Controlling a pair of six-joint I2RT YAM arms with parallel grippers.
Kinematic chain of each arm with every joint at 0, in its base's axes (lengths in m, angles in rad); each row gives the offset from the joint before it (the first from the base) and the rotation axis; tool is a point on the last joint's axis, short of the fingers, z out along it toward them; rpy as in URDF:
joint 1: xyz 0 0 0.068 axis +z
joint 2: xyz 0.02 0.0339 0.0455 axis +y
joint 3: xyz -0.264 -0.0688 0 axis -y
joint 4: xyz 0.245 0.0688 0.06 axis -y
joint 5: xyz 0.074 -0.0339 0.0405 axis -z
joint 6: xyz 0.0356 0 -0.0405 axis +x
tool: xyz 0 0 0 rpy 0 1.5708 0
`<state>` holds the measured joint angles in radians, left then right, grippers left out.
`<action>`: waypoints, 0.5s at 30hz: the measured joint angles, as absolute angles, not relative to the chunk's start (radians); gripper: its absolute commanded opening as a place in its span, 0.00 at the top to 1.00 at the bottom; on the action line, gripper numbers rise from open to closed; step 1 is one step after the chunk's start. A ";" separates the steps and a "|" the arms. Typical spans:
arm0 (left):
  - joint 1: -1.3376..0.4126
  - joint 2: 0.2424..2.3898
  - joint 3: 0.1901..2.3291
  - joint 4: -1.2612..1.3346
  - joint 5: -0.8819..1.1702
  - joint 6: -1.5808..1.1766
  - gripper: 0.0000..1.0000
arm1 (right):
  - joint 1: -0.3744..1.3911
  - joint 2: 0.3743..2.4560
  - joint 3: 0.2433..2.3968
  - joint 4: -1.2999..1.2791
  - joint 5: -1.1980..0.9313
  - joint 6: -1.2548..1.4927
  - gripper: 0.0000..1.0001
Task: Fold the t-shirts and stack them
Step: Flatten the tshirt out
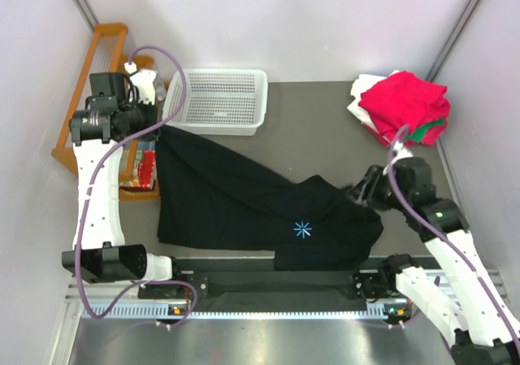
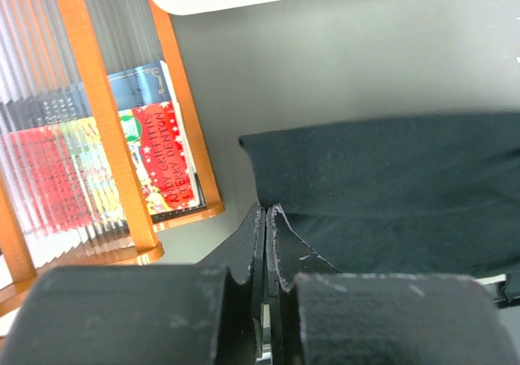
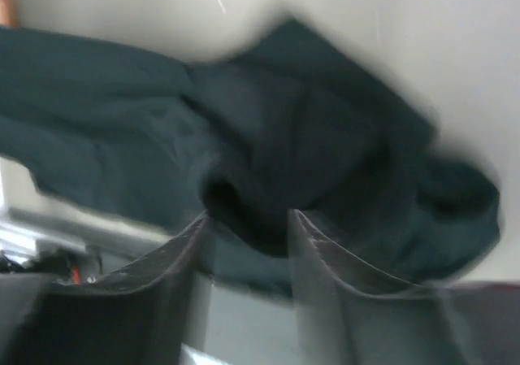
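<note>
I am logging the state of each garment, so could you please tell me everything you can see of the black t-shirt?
The black t-shirt is a large, soft, matte cloth shirt with a small light-blue starburst mark. It lies unfolded and rumpled across the grey table, spread from far left toward near right. The left gripper is shut on its far-left corner; the right gripper stands open over its bunched right end.

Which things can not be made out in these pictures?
- Right wrist view: motion blur; whether the right claw touches the black t-shirt is unclear.
- Top view: the red t-shirt hides most of the white t-shirt and green t-shirt.
- Left wrist view: the ribbed panel blurs things behind it.
</note>
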<state>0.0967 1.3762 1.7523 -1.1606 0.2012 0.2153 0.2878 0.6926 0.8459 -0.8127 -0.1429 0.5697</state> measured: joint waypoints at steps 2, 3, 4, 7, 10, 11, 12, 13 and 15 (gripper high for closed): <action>0.097 1.379 1.754 -1.161 0.213 0.213 1.00 | 0.288 0.731 0.801 -0.881 -0.180 0.550 0.12; 0.097 1.381 1.758 -1.161 0.220 0.212 1.00 | 0.288 0.761 0.798 -0.922 -0.187 0.538 0.05; 0.097 1.385 1.766 -1.161 0.224 0.210 1.00 | 0.289 0.791 0.799 -0.939 -0.187 0.526 0.04; 0.097 1.396 1.785 -1.159 0.236 0.207 1.00 | 0.291 0.838 0.858 -0.982 -0.162 0.508 0.04; 0.097 1.399 1.787 -1.159 0.246 0.204 1.00 | 0.289 0.896 0.972 -0.944 -0.107 0.509 0.08; 0.097 1.399 1.787 -1.159 0.247 0.204 1.00 | 0.284 0.932 1.013 -0.902 -0.086 0.509 0.11; 0.097 1.399 1.787 -1.159 0.250 0.203 1.00 | 0.282 0.960 1.034 -0.873 -0.075 0.509 0.12; 0.097 1.399 1.787 -1.159 0.250 0.203 1.00 | 0.279 1.003 1.053 -0.829 -0.060 0.511 0.13; 0.097 1.399 1.787 -1.159 0.250 0.204 1.00 | 0.278 1.085 1.068 -0.742 -0.038 0.517 0.16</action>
<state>0.0967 1.3987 1.7874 -1.1591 0.2497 0.2035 0.2779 1.0847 1.0676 -0.7422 -0.0380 0.5171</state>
